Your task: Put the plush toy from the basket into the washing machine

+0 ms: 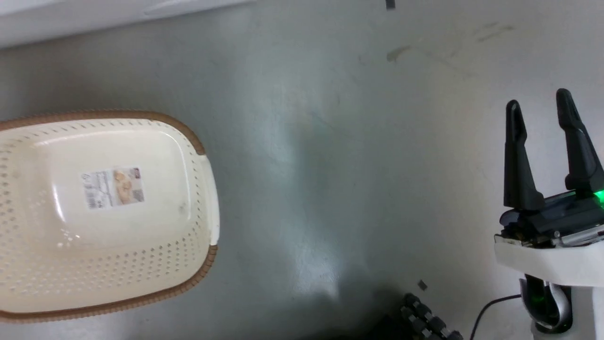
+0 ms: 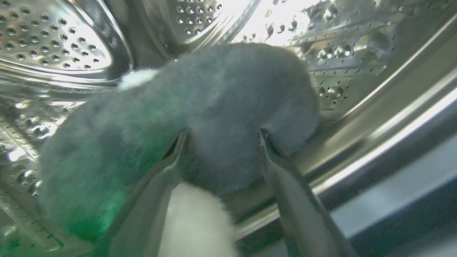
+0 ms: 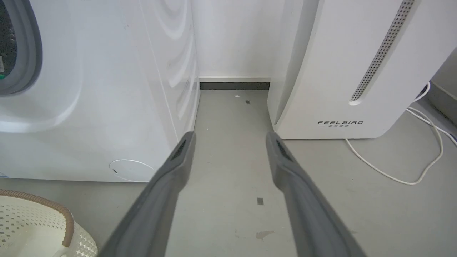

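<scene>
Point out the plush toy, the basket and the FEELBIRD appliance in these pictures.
plush toy (image 2: 214,107): left wrist view, on the dark fur of its body.
basket (image 1: 118,264): head view, on its perforated side wall.
FEELBIRD appliance (image 3: 332,71): right wrist view, on its white front panel.

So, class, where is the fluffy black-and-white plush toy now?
Left wrist view: the plush toy is inside the shiny steel drum, between the left gripper's jaws.
</scene>
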You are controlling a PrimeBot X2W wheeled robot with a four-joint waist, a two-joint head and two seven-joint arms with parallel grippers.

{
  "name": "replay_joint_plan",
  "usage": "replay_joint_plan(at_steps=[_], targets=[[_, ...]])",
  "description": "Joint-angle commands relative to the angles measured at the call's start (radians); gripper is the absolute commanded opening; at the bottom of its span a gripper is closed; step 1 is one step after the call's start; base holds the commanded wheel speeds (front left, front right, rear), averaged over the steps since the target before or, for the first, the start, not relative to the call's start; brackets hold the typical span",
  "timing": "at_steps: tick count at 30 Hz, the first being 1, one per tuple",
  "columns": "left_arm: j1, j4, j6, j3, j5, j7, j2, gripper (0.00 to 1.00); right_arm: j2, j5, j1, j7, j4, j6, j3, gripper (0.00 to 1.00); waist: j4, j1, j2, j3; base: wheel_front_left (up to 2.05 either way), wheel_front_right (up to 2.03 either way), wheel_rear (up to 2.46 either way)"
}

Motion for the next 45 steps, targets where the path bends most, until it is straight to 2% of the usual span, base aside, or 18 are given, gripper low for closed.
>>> replay_joint_plan(at_steps=[1, 8, 9, 14, 17, 18, 19, 25, 29, 33, 37, 45], targets=[[0.052, 0.033, 0.009, 0.01, -0.025, -0.048, -0.024, 1.0, 0.0, -0.014, -0.013, -0.005, 0.007, -0.001, -0.013, 1.0, 0.029, -0.0001, 0.0, -0.066, 0.0, 0.0, 0.0], [0.242, 0.113, 0.061, 0.084, -0.148, -0.247, -0.149, 1.0, 0.0, -0.059, 0.012, -0.005, 0.024, -0.001, -0.04, 1.0, 0.101, -0.0001, 0.0, -0.253, 0.0, 0.0, 0.0], [0.242, 0.113, 0.061, 0.084, -0.148, -0.247, -0.149, 1.0, 0.0, -0.059, 0.012, -0.005, 0.024, -0.001, -0.04, 1.0, 0.101, -0.0001, 0.0, -0.253, 0.0, 0.0, 0.0], [0.391, 0.08, 0.089, 0.106, -0.171, -0.289, -0.217, 1.0, 0.0, -0.107, 0.052, -0.005, 0.037, -0.001, -0.048, 1.0, 0.162, -0.0001, 0.0, -0.387, 0.0, 0.0, 0.0], [0.491, -0.032, 0.13, 0.145, -0.156, -0.292, -0.241, 1.0, 0.0, -0.124, 0.079, -0.005, 0.042, -0.001, -0.056, 1.0, 0.196, -0.0001, 0.0, -0.457, 0.0, 0.0, 0.0], [0.58, -0.135, 0.165, 0.185, -0.14, -0.292, -0.257, 1.0, 0.0, -0.132, 0.097, -0.005, 0.048, -0.001, -0.061, 1.0, 0.214, -0.0001, 0.0, -0.495, 0.0, 0.0, 0.0], [0.58, -0.135, 0.165, 0.185, -0.14, -0.292, -0.257, 1.0, 0.0, -0.132, 0.097, -0.005, 0.048, -0.001, -0.061, 1.0, 0.214, -0.0001, 0.0, -0.495, 0.0, 0.0, 0.0], [0.886, -0.444, 0.261, 0.314, -0.08, -0.293, -0.319, 1.0, 0.0, -0.144, 0.147, -0.005, 0.064, -0.001, -0.071, 1.0, 0.258, -0.0001, 0.0, -0.591, 0.0, 0.0, 0.0], [1.082, -0.599, 0.302, 0.381, -0.03, -0.293, -0.369, 1.0, 0.0, -0.146, 0.182, -0.005, 0.069, -0.001, -0.078, 1.0, 0.28, -0.0001, 0.0, -0.638, 0.0, 0.0, 0.0], [1.235, -0.687, 0.308, 0.446, -0.007, -0.293, -0.43, 1.0, 0.0, -0.15, 0.211, -0.005, 0.077, -0.001, -0.079, 1.0, 0.296, -0.0001, 0.0, -0.675, 0.0, 0.0, 0.0], [1.354, -0.737, 0.284, 0.49, 0.008, -0.293, -0.492, 1.0, 0.0, -0.149, 0.234, -0.005, 0.085, -0.001, -0.083, 1.0, 0.312, -0.0001, 0.0, -0.704, 0.0, 0.0, 0.0], [1.504, -0.757, 0.235, 0.534, 0.124, -0.293, -0.576, 1.0, 0.0, -0.139, 0.279, -0.005, 0.109, -0.001, -0.074, 1.0, 0.327, -0.0001, 0.0, -0.754, 0.0, 0.0, 0.0]])
